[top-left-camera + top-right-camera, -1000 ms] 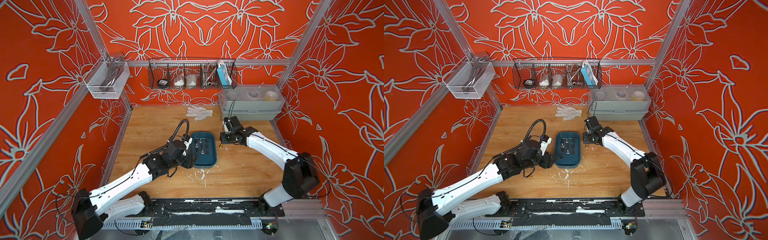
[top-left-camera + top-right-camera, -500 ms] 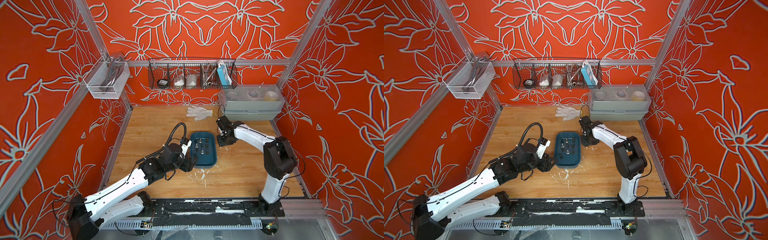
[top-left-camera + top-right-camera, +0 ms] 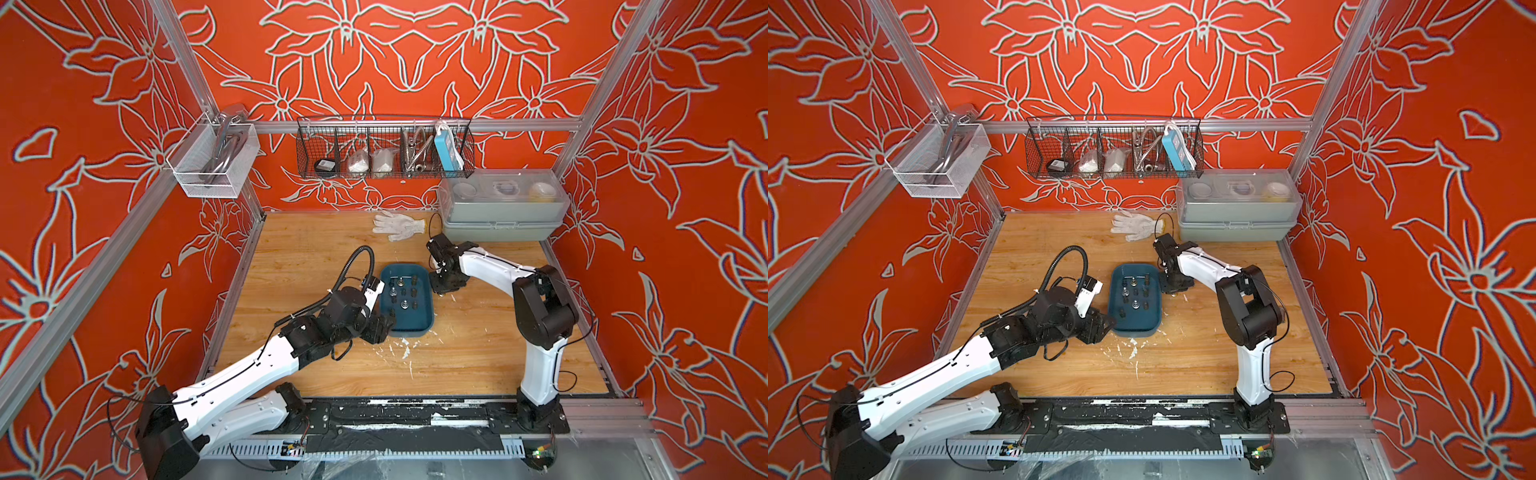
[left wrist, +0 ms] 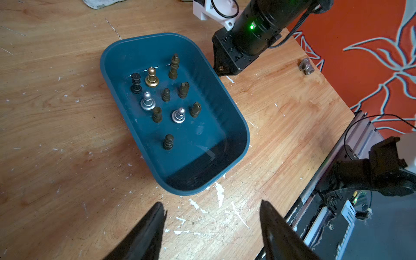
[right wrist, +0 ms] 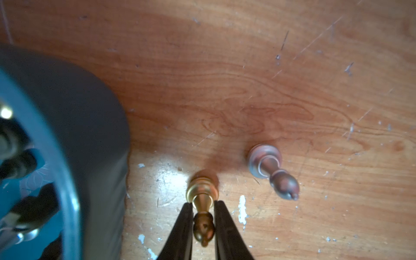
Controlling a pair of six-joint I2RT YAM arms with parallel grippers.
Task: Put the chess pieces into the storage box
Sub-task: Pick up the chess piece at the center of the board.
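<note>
The storage box is a shallow teal tray in the middle of the table, seen in both top views. Several chess pieces stand inside it: a gold one, two silver ones and dark ones. My right gripper is down at the table just right of the box and closing on a gold piece that stands upright. A second, silvery piece stands close beside it. My left gripper is open and holds nothing, just off the box's near end.
A white glove lies at the back of the wooden table. A grey lidded box stands at the back right, under a wire basket on the wall. White paint flecks mark the wood in front of the storage box.
My right gripper has moved in beside the box's right wall and lowered, and its jaws are closing on the gold piece. The left arm has drawn back a little toward the front.
</note>
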